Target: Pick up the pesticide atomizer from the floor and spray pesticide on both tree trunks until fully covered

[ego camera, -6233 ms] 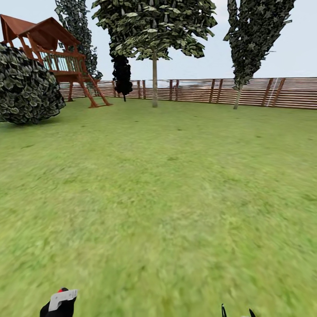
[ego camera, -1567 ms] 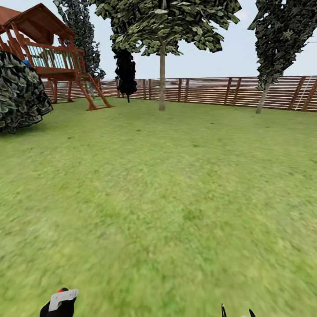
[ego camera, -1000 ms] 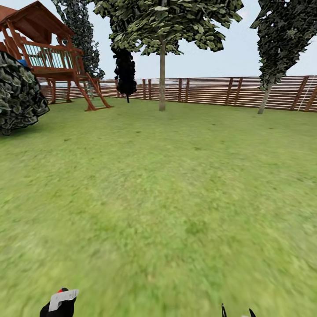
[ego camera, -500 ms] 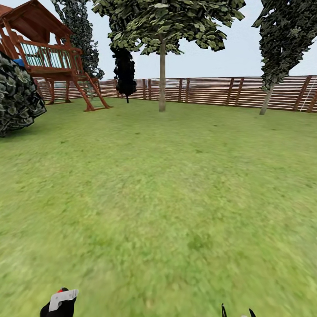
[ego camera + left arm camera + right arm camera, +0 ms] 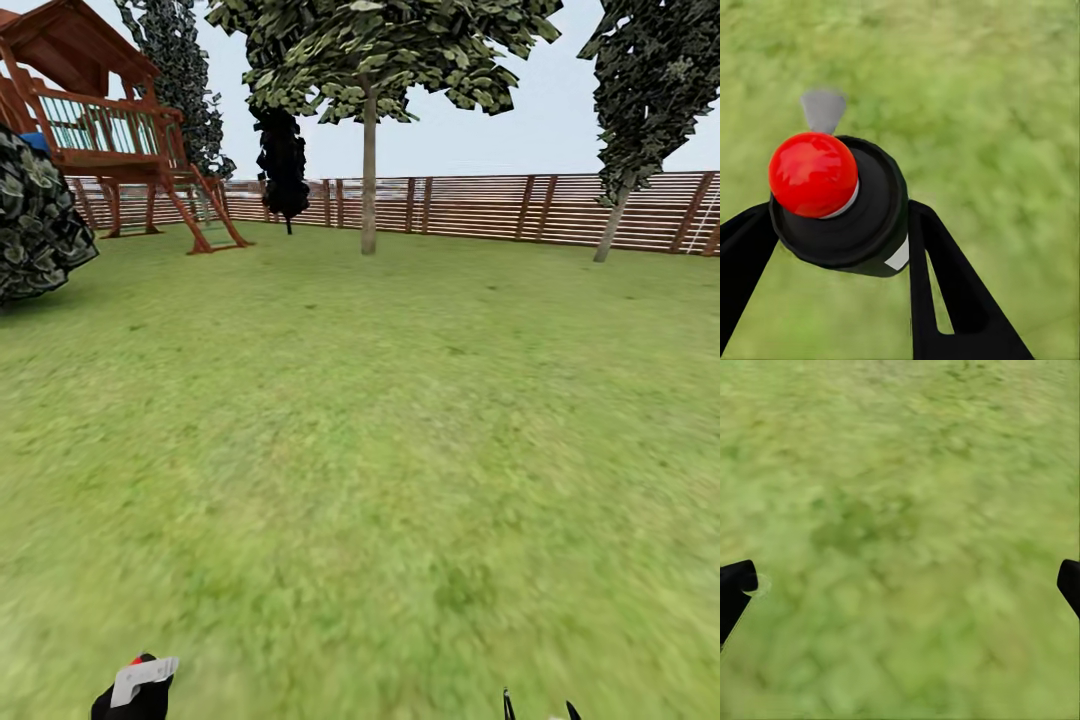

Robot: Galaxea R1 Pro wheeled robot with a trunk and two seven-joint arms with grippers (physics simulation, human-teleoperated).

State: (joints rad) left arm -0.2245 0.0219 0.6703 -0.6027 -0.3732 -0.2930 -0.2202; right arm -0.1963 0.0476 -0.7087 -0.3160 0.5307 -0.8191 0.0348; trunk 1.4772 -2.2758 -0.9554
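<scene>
Grass floor (image 5: 400,420): left gripper (image 5: 840,232) fingers grasp pesticide atomizer (image 5: 840,202) body, likely light, rigid; right gripper (image 5: 900,585) spread, empty.

The black pesticide atomizer (image 5: 840,202), red-capped with a grey nozzle, sits upright between the left claw's (image 5: 832,247) fingers.

a red-brown wooden playhouse (image 5: 95,110) with a railed deck and a ladder stands at the far left, a round dark leafy bush (image 5: 35,225) just in front, pale sky (image 5: 560,110) above.
</scene>
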